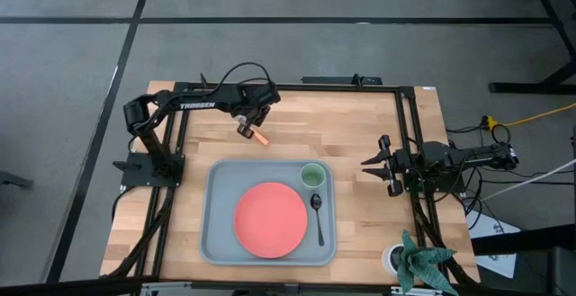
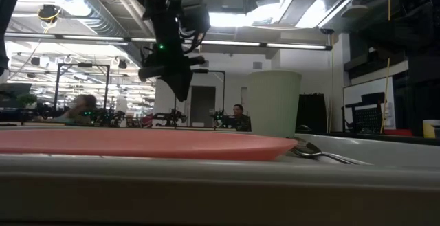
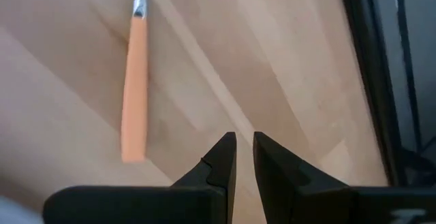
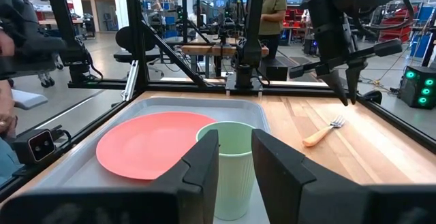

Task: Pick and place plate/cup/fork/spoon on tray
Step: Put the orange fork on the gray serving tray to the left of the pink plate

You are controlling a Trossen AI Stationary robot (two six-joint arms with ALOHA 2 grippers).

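The fork (image 1: 259,137), with an orange handle (image 3: 134,88) and silver tines, lies flat on the wooden table behind the tray; it also shows in the right wrist view (image 4: 323,133). My left gripper (image 1: 245,129) hovers just beside it, pointing down, with its fingers (image 3: 225,157) nearly together and empty. The blue-grey tray (image 1: 219,242) holds the coral plate (image 1: 270,219), the pale-green cup (image 1: 312,175) and the dark spoon (image 1: 318,215). My right gripper (image 1: 376,164) waits open at the table's right edge, facing the cup (image 4: 235,166).
A white pot with a green plant (image 1: 416,260) stands at the near right corner. Black frame rails (image 1: 409,125) run along the table's edges. Bare wood lies between the tray and the far rail. People show in the room beyond the table.
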